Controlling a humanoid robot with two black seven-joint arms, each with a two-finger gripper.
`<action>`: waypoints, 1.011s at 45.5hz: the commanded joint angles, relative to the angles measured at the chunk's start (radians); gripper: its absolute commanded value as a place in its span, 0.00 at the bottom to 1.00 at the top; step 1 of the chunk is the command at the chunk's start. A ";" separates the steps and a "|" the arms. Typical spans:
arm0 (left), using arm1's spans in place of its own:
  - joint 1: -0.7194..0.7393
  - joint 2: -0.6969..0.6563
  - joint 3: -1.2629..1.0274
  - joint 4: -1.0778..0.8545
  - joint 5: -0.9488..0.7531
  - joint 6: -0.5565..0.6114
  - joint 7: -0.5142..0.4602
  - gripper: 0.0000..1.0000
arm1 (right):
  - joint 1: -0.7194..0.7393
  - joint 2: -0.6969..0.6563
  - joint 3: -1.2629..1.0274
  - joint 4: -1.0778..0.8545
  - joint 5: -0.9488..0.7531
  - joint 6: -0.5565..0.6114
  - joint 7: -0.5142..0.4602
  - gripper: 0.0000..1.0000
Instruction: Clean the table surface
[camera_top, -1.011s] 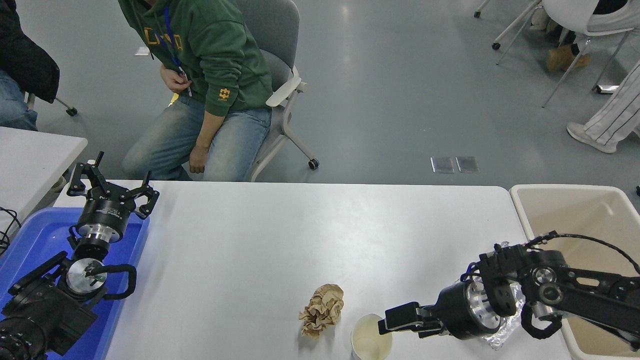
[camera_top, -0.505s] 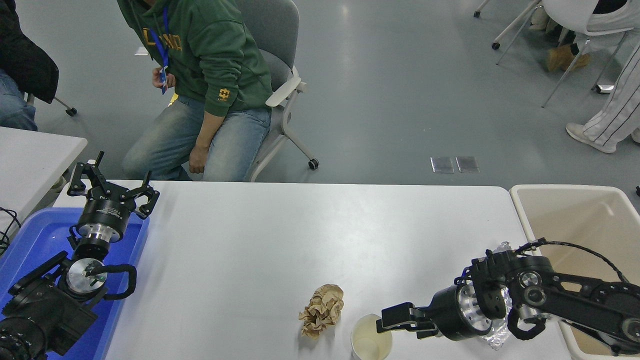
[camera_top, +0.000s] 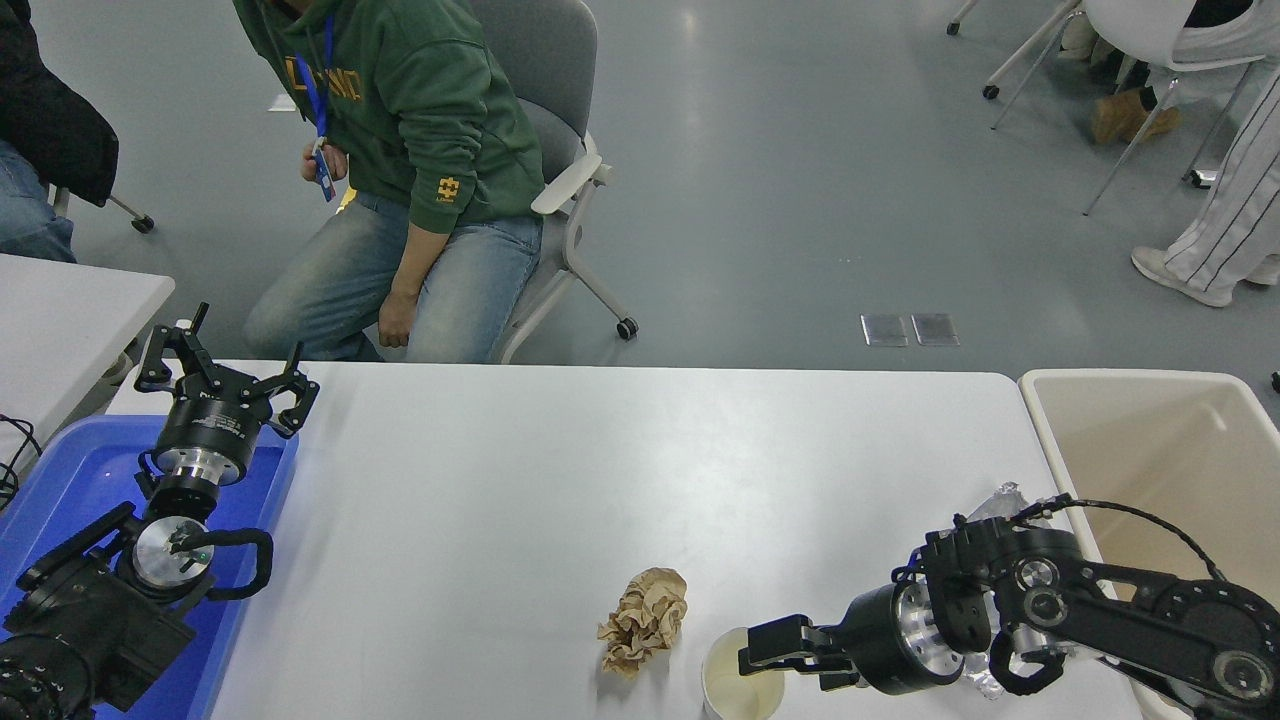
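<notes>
Hidden: paper cup (camera_top: 742, 686) cut off by the bottom edge; crumpled foil (camera_top: 1000, 500) mostly behind the right arm.
Right gripper (camera_top: 765, 655): at the cup's rim, fingers over its right edge — whether they pinch it cannot be told.
Left gripper (camera_top: 222, 385): fingers spread wide, empty, above the blue tray (camera_top: 60, 480).
Table surface (camera_top: 620, 470): white, spanning the middle; crumpled brown paper (camera_top: 645, 620) lies just left of the cup.
Beige bin (camera_top: 1150, 440): at the table's right end.
</notes>
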 joint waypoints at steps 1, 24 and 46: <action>0.000 0.000 0.000 0.000 0.000 0.000 0.000 1.00 | -0.005 0.015 -0.004 -0.002 0.003 -0.007 -0.031 0.98; 0.000 0.000 0.000 0.000 0.000 0.000 0.000 1.00 | -0.002 0.031 -0.019 -0.006 -0.009 0.000 -0.022 0.52; 0.000 0.000 0.000 0.000 0.000 0.000 0.000 1.00 | 0.039 -0.003 0.002 0.002 -0.006 0.029 0.024 0.00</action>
